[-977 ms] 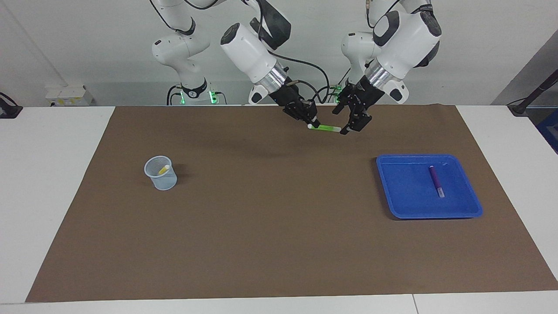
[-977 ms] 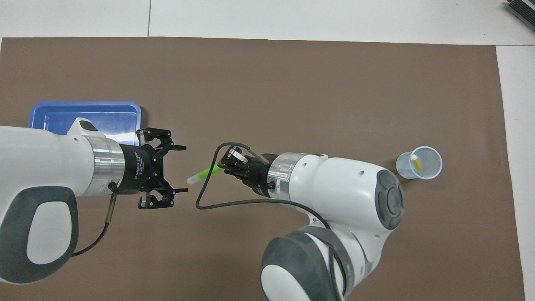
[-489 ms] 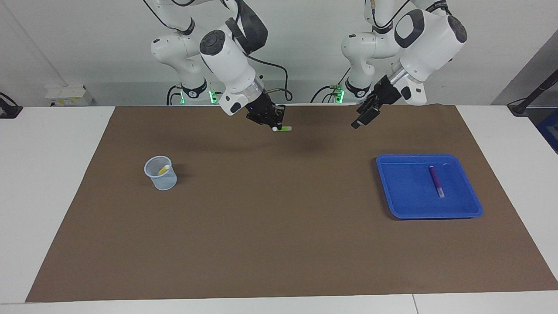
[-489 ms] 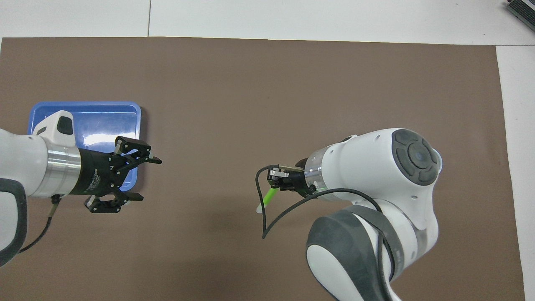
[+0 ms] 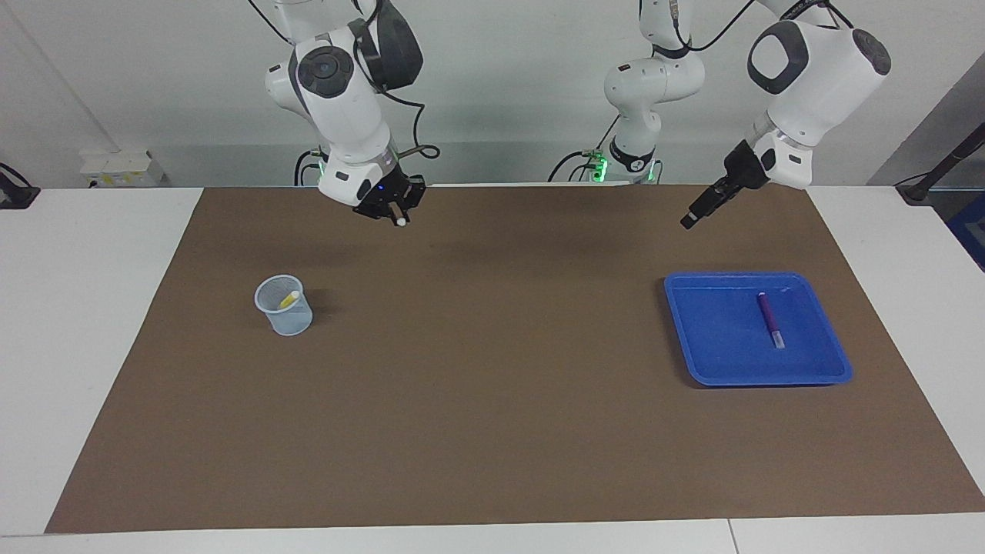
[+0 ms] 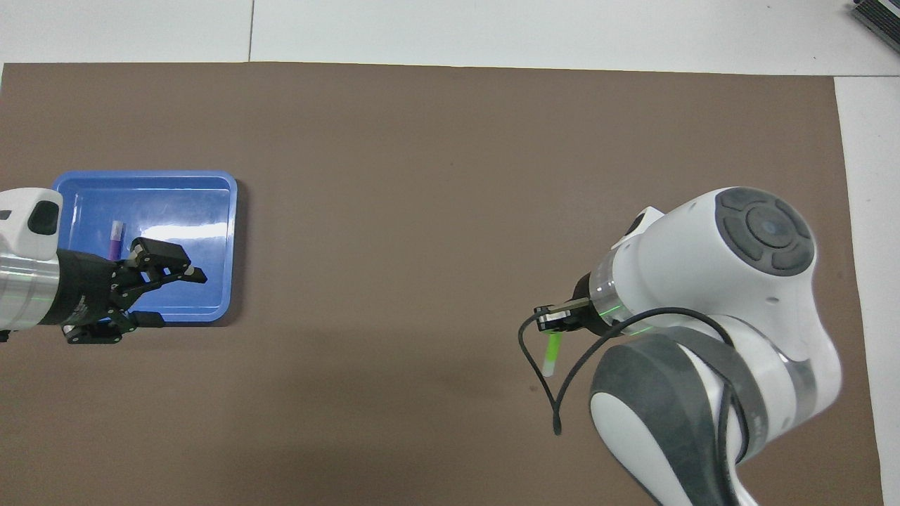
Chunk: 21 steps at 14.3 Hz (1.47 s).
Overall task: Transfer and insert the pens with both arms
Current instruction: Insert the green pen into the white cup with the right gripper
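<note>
One slim yellow pen (image 5: pixel 288 299) already stands in the pale translucent plastic cup (image 5: pixel 284 306) toward the right arm's end of the brown-matted bench (image 5: pixel 492 431). The right arm's black two-finger tool (image 5: pixel 396 214) hangs above the mat, pinching the light green pen (image 6: pixel 553 350), apparently bound for that cup. The left arm's tool (image 6: pixel 172 294), fingers spread and empty, hovers by the shallow blue plastic tray (image 5: pixel 816 375), where the purple pen (image 5: pixel 769 319) lies awaiting pickup. By this reckoning, one pen delivered, one in transit, one left.
</note>
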{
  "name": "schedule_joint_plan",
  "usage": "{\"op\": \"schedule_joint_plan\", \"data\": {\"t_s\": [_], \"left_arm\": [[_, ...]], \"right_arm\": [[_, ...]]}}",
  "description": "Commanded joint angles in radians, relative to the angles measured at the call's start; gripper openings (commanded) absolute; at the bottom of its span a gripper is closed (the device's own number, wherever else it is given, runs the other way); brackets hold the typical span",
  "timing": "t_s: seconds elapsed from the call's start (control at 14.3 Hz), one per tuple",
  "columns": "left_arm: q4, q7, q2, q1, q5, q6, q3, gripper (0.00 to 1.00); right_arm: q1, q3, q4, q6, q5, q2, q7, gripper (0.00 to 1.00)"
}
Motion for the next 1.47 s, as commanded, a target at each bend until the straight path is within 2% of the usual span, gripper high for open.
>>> {"op": "schedule_joint_plan", "data": {"t_s": [0.0, 0.28, 0.49, 0.7, 1.05, 1.19, 1.4], "left_arm": [[-0.02, 0.202, 0.024, 0.061, 0.07, 0.026, -0.008, 0.83], [-0.019, 0.406, 0.113, 0.102, 0.149, 0.127, -0.008, 0.83], [-0.017, 0.471, 0.164, 0.114, 0.206, 0.21, -0.008, 0.83], [-0.011, 0.537, 0.227, 0.151, 0.242, 0.3, -0.004, 0.83], [0.009, 0.607, 0.326, 0.156, 0.333, 0.447, -0.004, 0.83], [0.041, 0.669, 0.38, 0.16, 0.35, 0.472, -0.003, 0.83], [0.076, 0.706, 0.452, 0.179, 0.351, 0.516, -0.003, 0.82]], "right_arm": [[-0.037, 0.012, 0.023, -0.035, -0.106, -0.002, -0.192, 0.0], [-0.043, 0.011, 0.032, 0.0, -0.241, 0.007, -0.433, 0.0], [-0.092, 0.009, 0.037, 0.02, -0.29, 0.012, -0.606, 0.0], [-0.16, 0.011, 0.026, 0.11, -0.322, 0.022, -0.774, 0.0], [-0.212, 0.012, -0.043, 0.224, -0.286, 0.015, -0.797, 0.0], [-0.247, 0.011, -0.067, 0.238, -0.215, 0.01, -0.806, 0.0], [-0.252, 0.011, -0.09, 0.293, -0.2, 0.009, -0.797, 0.0]]}}
